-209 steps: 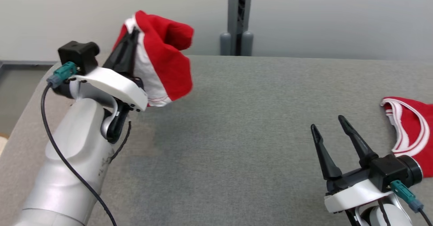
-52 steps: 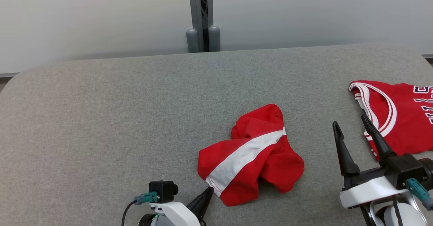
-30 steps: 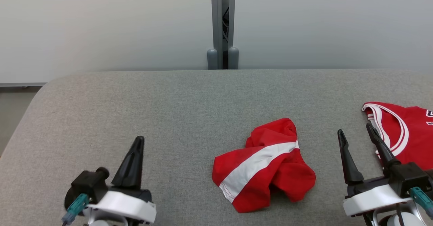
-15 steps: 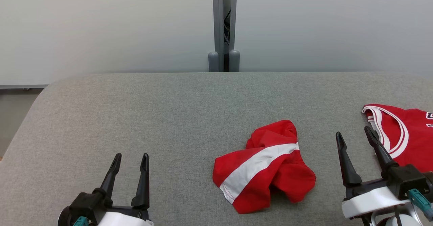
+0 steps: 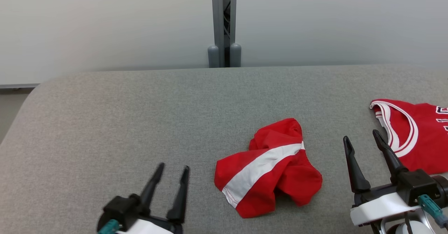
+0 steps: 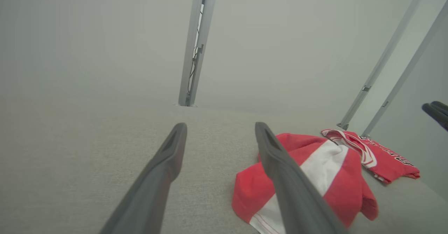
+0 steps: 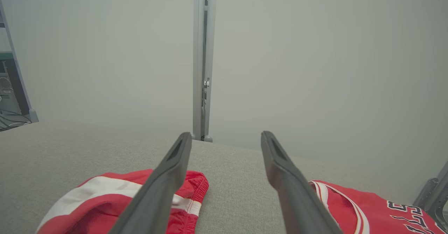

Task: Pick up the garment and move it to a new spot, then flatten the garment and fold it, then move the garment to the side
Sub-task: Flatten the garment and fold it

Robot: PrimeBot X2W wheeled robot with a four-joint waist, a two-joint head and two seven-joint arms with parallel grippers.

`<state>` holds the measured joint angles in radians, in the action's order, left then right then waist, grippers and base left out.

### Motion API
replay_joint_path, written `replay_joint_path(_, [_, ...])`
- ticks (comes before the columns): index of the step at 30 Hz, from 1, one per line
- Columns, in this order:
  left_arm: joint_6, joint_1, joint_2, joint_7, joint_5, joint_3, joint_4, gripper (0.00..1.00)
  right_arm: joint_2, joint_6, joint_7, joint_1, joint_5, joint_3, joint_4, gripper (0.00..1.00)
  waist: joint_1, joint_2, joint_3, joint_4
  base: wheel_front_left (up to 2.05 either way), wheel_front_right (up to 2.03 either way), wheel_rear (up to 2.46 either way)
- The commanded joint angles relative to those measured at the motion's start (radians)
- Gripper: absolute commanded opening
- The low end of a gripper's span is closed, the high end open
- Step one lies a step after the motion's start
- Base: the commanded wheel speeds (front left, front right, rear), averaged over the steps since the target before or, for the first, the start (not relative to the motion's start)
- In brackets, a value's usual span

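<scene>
Right, starting left of the grey post [image 5: 224, 23]: my left gripper [image 5: 173, 166] hovers low over the grey padded table [image 5: 105, 115], well on my side of the post. Its fingers are spread wide with nothing between them. Slightly right of the post's line, and also well toward me, the red shorts [image 5: 267, 167] lie in a crumpled heap, white side stripe uppermost, touched by neither gripper. I judge them light, limp and not slippery. One pinch would lift them in a bunch, so for flattening I'd want two holds: the stitched hem corner almost in line with the post, and the gathered edge on the heap's post side. Further right of the post, my right gripper [image 5: 360, 136] also stands wide and empty. Beyond it lies a red jersey [image 5: 416, 136].
</scene>
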<state>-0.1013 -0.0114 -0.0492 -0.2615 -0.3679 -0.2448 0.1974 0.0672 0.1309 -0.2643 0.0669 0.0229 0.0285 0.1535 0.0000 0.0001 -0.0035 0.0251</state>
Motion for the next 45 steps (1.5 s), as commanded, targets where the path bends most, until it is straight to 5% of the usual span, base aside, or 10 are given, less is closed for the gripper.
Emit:
replay_joint_path(1, [-0.006, 0.015, -0.004, -0.003, -0.009, -0.017, 0.016, 1.00, 0.005, -0.001, 0.000, 0.007, 0.001, 0.000, 0.000, 1.00, 0.0000, -0.0001, 0.011, -0.008, 0.00, 0.00, 0.00])
replay_joint_path(13, [-0.030, 0.190, -0.004, 0.006, -0.294, -0.319, 0.376, 1.00, 0.014, -0.001, 0.000, 0.050, 0.010, 0.019, 0.000, 1.00, 0.0000, -0.0001, 0.103, -0.053, 0.00, 0.00, 0.00])
replay_joint_path(26, [-0.031, 0.325, 0.000, 0.076, -0.731, -0.510, 0.527, 1.00, 0.015, -0.001, 0.000, 0.081, 0.008, 0.029, 0.003, 1.00, 0.0000, -0.0001, 0.146, -0.084, 0.00, 0.00, 0.00])
replay_joint_path(37, [-0.032, 0.347, 0.010, 0.149, -0.833, -0.683, 0.532, 1.00, 0.014, -0.001, 0.000, 0.081, 0.001, 0.027, 0.005, 1.00, 0.0000, -0.0001, 0.146, -0.089, 0.00, 0.00, 0.00])
replay_joint_path(45, [-0.032, 0.368, -0.004, 0.107, -0.844, -0.737, 0.549, 1.00, 0.014, -0.001, 0.000, 0.077, 0.001, 0.033, 0.006, 1.00, 0.0000, -0.0001, 0.140, -0.088, 0.00, 0.00, 0.00])
